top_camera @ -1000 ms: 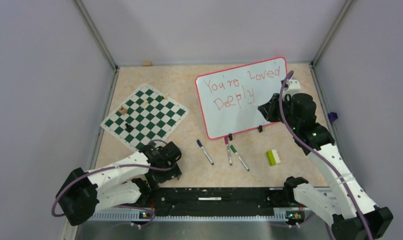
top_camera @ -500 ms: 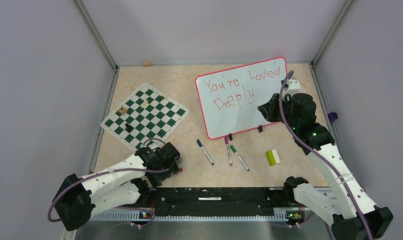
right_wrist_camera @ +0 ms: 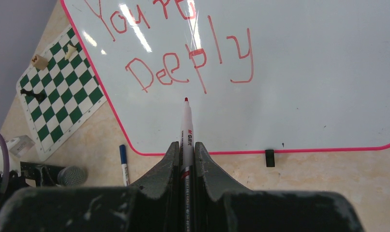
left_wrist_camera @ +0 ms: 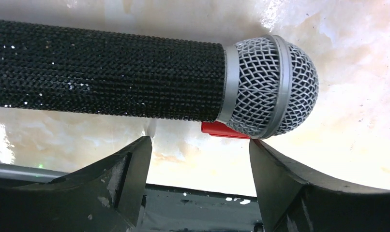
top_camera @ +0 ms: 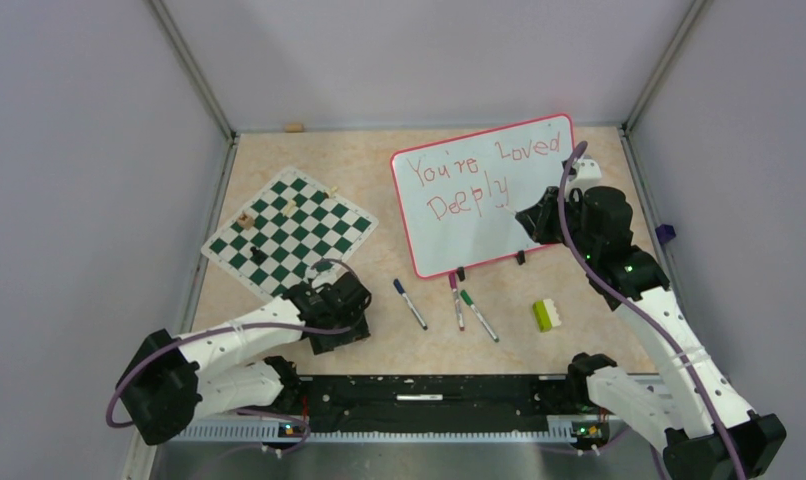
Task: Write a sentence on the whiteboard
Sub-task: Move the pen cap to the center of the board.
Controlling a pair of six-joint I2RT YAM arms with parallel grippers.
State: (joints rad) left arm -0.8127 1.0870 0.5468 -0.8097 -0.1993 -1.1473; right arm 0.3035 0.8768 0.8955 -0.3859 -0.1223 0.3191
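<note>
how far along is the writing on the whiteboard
Done: the whiteboard reads "You're Loved Deeply" in red. In hand: the right gripper is shut on a red marker, tip aimed just below "Deeply"; contact is unclear. The left gripper is open by a microphone. Left: probably little, perhaps a closing mark.

Plain pale grey-lilac panels enclose the table: a left wall [top_camera: 79,200], a back wall [top_camera: 429,50] and a right wall [top_camera: 759,150], joined at the back corners by slanting metal posts [top_camera: 192,75]. The tabletop [top_camera: 379,140] is glossy beige, seemingly marble-patterned laminate. Even overhead light leaves soft white glare [left_wrist_camera: 275,17] on it.
</note>
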